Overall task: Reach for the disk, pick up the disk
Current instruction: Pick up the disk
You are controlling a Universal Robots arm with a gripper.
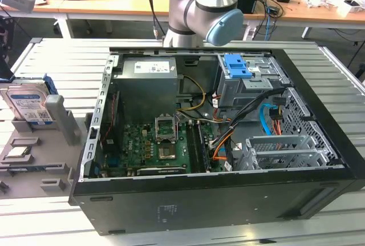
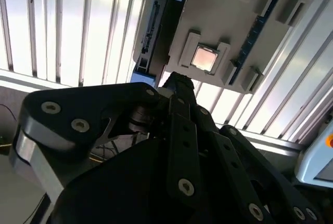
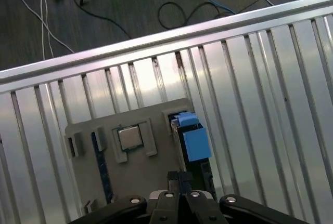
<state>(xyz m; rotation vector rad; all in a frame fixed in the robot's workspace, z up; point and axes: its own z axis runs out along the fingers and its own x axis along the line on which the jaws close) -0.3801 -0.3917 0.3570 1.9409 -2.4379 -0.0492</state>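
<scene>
**Finding 1: location of the disk.** We find the disk (image 1: 28, 107) standing on edge in a slot of the grey fixture (image 1: 40, 173) at the exterior view's left. It is outside the open computer case (image 1: 199, 200), and the fixture rests on the slatted metal table (image 1: 336, 80). The disk's labelled face shows in that view, with the blue frame along its edges. A processor chip (image 1: 19, 152) lies flat in a pocket of the same fixture, near the disk but apart from it.

**Finding 2: the gripper.** In both wrist views the gripper (image 3: 178, 178) looks down on the fixture from above. Its 2 fingers are drawn together with no gap that we can make out at the tips, and nothing sits between them. In the first wrist view the tips lie roughly in line with the disk (image 3: 191, 140), near 1 end of it. In the second wrist view the disk (image 2: 155, 31) appears edge-on beyond the tips. We see no contact between the fingers and the disk.

**Finding 3: progress.** We judge the reach to be under way but not complete: the gripper is over the fixture and roughly aligned with the disk, yet apart from it. The pick-up has not begun, since the disk sits seated in its slot and the jaws as they stand are too narrow to straddle it. Outstanding are the rest of the reach and the whole of the pick-up.
</scene>
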